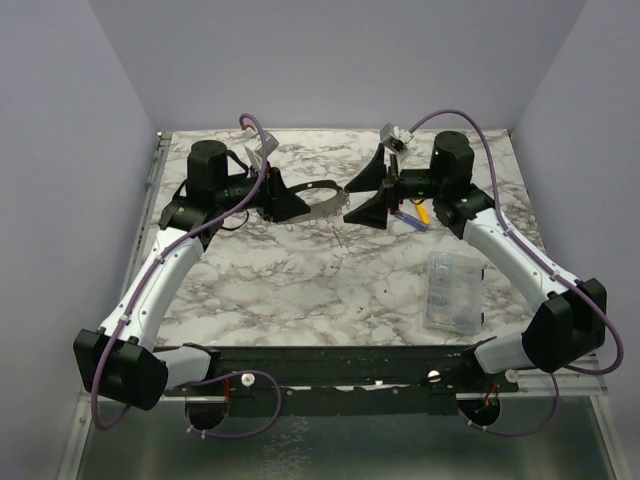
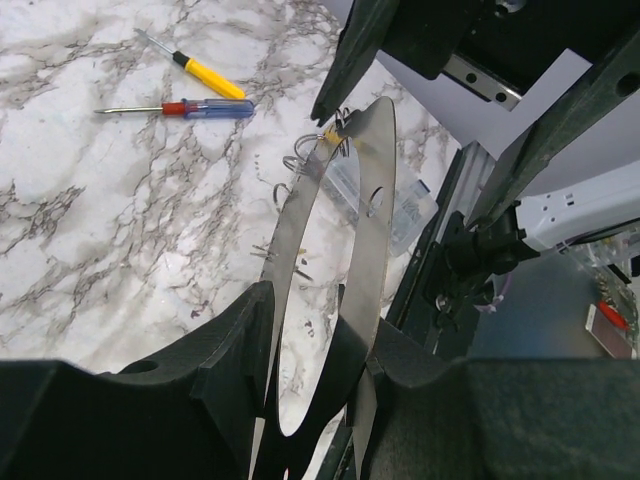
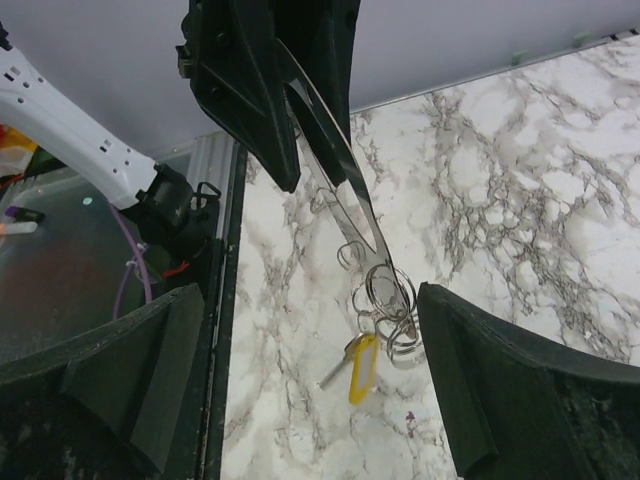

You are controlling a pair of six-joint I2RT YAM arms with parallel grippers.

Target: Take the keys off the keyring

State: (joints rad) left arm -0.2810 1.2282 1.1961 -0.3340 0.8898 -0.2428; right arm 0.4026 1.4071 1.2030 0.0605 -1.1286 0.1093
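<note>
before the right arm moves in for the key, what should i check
1. left jaws clamped on the keyring: ok
2. right jaws wide open: ok
3. yellow key hanging free under the small rings: ok
4. key deep enough between the right jaws to pinch: cannot tell
5. screwdrivers and clear box lying apart from the keyring: ok

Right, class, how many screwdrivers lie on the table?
2. The yellow-handled screwdriver lies on the marble table, and the red-and-blue screwdriver lies right beside it. Others may be hidden.
</note>
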